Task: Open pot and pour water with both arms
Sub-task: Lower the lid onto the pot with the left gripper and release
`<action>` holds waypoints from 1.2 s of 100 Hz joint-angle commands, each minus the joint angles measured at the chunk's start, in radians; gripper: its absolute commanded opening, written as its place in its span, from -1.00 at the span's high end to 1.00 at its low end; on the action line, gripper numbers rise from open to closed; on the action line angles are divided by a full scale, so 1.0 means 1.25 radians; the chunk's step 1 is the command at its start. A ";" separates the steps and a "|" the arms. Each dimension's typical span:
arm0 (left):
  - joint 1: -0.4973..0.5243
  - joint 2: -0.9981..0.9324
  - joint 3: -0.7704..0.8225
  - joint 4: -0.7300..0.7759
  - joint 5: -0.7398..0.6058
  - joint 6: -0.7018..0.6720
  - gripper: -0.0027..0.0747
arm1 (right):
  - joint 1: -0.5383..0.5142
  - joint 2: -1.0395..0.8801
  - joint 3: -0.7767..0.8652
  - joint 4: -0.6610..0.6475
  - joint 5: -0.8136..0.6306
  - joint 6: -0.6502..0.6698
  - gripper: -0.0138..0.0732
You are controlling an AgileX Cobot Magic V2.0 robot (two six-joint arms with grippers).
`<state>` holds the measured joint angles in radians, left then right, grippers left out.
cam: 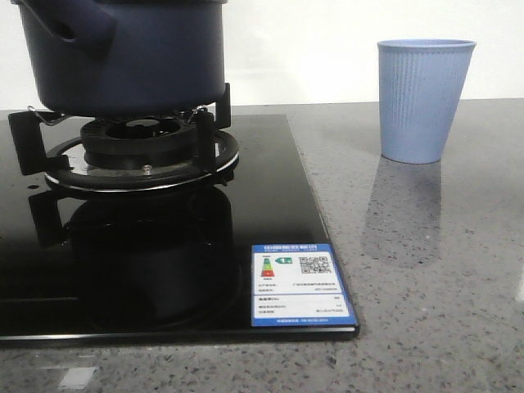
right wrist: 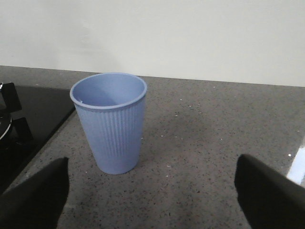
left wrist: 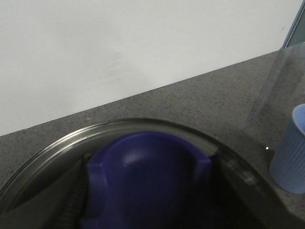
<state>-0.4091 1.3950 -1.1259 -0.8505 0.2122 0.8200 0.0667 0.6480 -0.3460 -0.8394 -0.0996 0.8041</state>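
Note:
The dark navy pot [cam: 123, 57] sits on the burner stand [cam: 147, 155], its stubby side handle [cam: 70, 29] at the upper left. In the left wrist view the lid's metal rim [left wrist: 47, 150] curves around a blue knob [left wrist: 147, 171]. My left gripper [left wrist: 150, 205] has dark fingers pressed against both sides of that knob. The light blue ribbed cup [cam: 422, 98] stands on the counter to the right, also seen as cup [right wrist: 112, 124]. My right gripper [right wrist: 152, 191] is open, low over the counter just short of the cup. Neither gripper shows in the front view.
A black glass hob [cam: 270, 205] with an energy label [cam: 299, 285] covers the left of the speckled grey counter [cam: 434, 270]. A white wall runs behind. The hob's edge and a pot-stand prong [right wrist: 9, 98] lie beside the cup.

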 commanded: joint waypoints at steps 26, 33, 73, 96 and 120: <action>-0.005 -0.023 -0.032 -0.017 -0.053 0.006 0.00 | -0.003 -0.004 -0.021 0.003 -0.032 0.004 -0.73; -0.005 -0.023 -0.032 -0.016 -0.051 0.006 0.00 | -0.003 -0.004 -0.021 0.003 -0.032 0.004 -0.73; 0.001 -0.062 -0.032 0.004 -0.040 0.007 -0.68 | -0.003 -0.004 -0.021 0.003 -0.032 0.004 -0.73; 0.083 -0.182 -0.032 0.004 0.042 0.007 -0.51 | -0.003 -0.004 -0.021 0.003 -0.052 0.004 -0.73; 0.206 -0.346 0.040 0.000 0.117 0.007 0.12 | -0.003 -0.004 -0.022 0.005 -0.125 0.005 -0.40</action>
<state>-0.1925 1.0458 -1.0858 -0.8304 0.3762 0.8271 0.0667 0.6480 -0.3460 -0.8394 -0.1650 0.8064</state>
